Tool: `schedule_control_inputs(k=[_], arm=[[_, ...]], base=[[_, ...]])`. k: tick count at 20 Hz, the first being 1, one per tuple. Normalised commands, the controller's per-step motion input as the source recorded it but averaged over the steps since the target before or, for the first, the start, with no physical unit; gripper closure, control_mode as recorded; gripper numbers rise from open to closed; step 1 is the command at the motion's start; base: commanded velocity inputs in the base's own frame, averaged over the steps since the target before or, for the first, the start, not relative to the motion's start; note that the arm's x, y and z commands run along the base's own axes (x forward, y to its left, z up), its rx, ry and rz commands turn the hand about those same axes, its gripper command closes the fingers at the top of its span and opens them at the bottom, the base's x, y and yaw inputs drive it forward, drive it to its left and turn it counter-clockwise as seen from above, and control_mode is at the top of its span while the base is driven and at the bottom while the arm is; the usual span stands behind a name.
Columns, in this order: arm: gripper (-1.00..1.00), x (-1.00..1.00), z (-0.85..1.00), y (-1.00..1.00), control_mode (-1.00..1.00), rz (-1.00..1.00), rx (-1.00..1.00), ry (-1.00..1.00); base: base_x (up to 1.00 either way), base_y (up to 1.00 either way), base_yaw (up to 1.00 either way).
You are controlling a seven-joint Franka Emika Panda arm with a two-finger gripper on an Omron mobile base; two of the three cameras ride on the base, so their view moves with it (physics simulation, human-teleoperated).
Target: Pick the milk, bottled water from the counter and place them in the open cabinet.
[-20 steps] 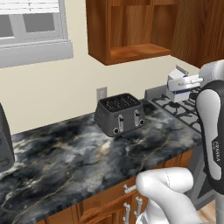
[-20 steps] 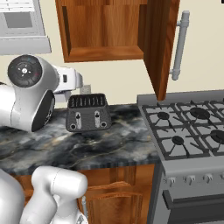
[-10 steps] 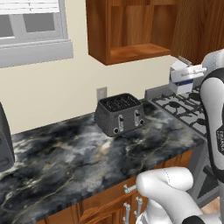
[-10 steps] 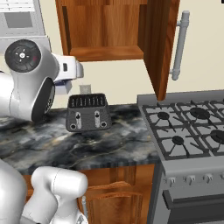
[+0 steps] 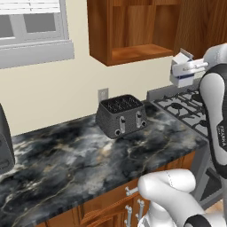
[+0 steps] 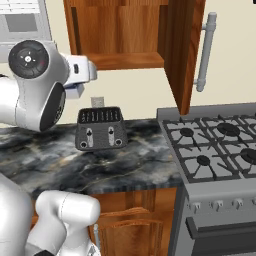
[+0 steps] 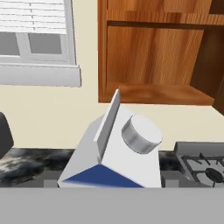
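Note:
The milk (image 5: 181,71), a white gable-top carton with a dark blue band, hangs in the air over the counter, a little below the open cabinet's (image 5: 133,31) shelf. My gripper (image 5: 189,68) is shut on the milk. In the hand view the milk (image 7: 114,153) is close up with its grey cap on top, and the open cabinet (image 7: 153,65) stands bare behind it. From the right base view a sliver of the milk (image 6: 74,91) peeks out behind my arm, left of the open cabinet (image 6: 120,35). The counter (image 5: 88,155) lies below. The bottled water is out of view.
A dark toaster (image 5: 122,115) stands on the counter under the cabinet. The gas stove (image 6: 215,145) adjoins the counter on the right. The cabinet's door (image 6: 182,50) juts out open with a grey bar handle. A window (image 5: 31,26) is on the left.
The arm has lifted the milk upward and slightly right, from lower over the counter to near the height of the cabinet's shelf. The grip has not changed.

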Motion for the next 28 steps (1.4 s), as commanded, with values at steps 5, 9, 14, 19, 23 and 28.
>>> schedule_control_inputs(k=[5, 9, 14, 19, 23, 28], arm=[[1.0, 0.43, 0.25, 0.0, -1.0, 0.0, -0.01, 0.0], [1.0, 0.46, 0.29, 0.0, -1.0, 0.0, 0.0, 0.0], [1.0, 0.52, 0.14, 0.0, -1.0, 0.0, 0.0, 0.0], [1.0, 0.51, 0.01, 0.0, -1.0, 0.0, 0.0, -0.01], [1.0, 0.53, 0.0, 0.0, -1.0, 0.0, 0.0, 0.0], [1.0, 0.55, 0.0, 0.0, -1.0, 0.0, 0.0, 0.0]], base=[[0.0, 0.0, 0.0], [0.0, 0.0, 0.0], [0.0, 0.0, 0.0], [0.0, 0.0, 0.0], [0.0, 0.0, 0.0], [0.0, 0.0, 0.0]])
